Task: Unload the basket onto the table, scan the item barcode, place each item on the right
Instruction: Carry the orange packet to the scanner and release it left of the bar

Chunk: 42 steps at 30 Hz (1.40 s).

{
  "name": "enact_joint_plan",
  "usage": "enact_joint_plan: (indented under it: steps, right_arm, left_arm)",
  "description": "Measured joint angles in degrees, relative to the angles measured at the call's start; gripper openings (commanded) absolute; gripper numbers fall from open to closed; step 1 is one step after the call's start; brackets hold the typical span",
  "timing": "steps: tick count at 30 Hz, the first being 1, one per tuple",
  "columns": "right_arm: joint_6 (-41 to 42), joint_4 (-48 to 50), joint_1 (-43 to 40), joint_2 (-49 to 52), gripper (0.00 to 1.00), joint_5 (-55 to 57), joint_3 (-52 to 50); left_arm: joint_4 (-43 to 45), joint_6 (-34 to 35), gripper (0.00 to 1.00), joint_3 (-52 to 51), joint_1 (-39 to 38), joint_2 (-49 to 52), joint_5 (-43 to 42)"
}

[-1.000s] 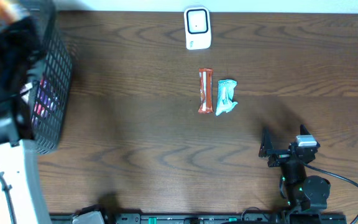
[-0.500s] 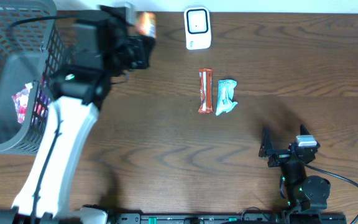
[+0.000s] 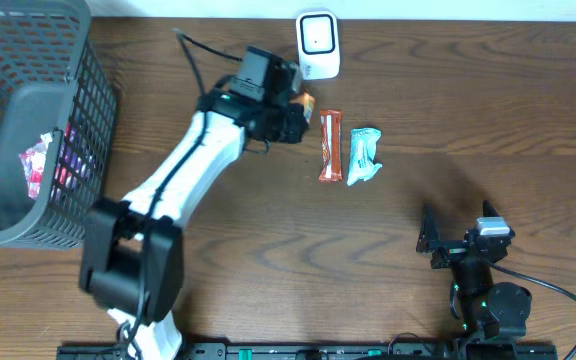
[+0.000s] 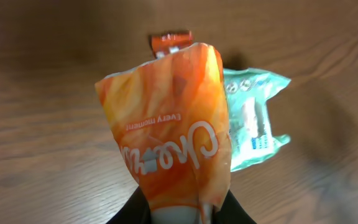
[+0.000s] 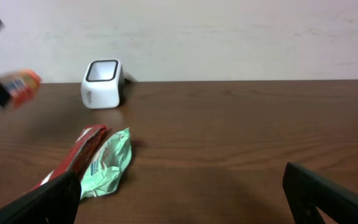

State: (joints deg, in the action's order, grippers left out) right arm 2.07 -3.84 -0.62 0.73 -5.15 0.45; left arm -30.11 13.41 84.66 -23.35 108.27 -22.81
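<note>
— Over by the table's far edge, what is the left gripper doing?
— It's clamped on the orange snack packet, held off the wood just beside the white scanner.
— And nearby?
— 2 items lie side by side: a red bar and a teal packet.
— Right gripper?
— Jaws spread wide, holding nothing, well apart from both items.

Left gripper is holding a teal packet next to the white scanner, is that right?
No: the left gripper holds an orange packet, not a teal one, next to the white scanner. The left wrist view shows it; the teal packet lies on the table beside the red bar.
</note>
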Motion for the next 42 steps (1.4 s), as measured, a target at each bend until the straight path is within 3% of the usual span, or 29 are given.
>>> enact_joint_plan:
  steps: [6,9,13,16,25,30,42]
  right_arm:
    - [0.00,0.00,0.00,0.00,0.99,0.00,0.00]
    - [0.00,0.00,0.00,0.00,0.99,0.00,0.00]
    - [0.00,0.02,0.00,0.00,0.99,0.00,0.00]
    - [0.00,0.00,0.00,0.00,0.99,0.00,0.00]
    - [0.00,0.00,0.00,0.00,0.99,0.02,0.00]
    - [0.00,0.00,0.00,0.00,0.99,0.00,0.00]
    - [0.00,0.00,0.00,0.00,0.99,0.00,0.00]
  left_arm:
    - [0.61,0.02,0.17,0.00,-0.55,5.07,0.00]
    - [0.63,0.61,0.32,0.00,-0.55,7.15,0.00]
    - [1.70,1.62,0.38,0.00,-0.55,8.41,-0.02]
    - [3.43,2.47,0.56,0.00,-0.55,8.44,-0.04]
    - [4.72,6.84,0.56,0.02,-0.48,8.41,-0.92]
    - [5.09,7.78,0.62,1.31,0.26,6.34,-2.40]
    - [10.45,8.02,0.68,4.74,10.03,-18.40,-2.80]
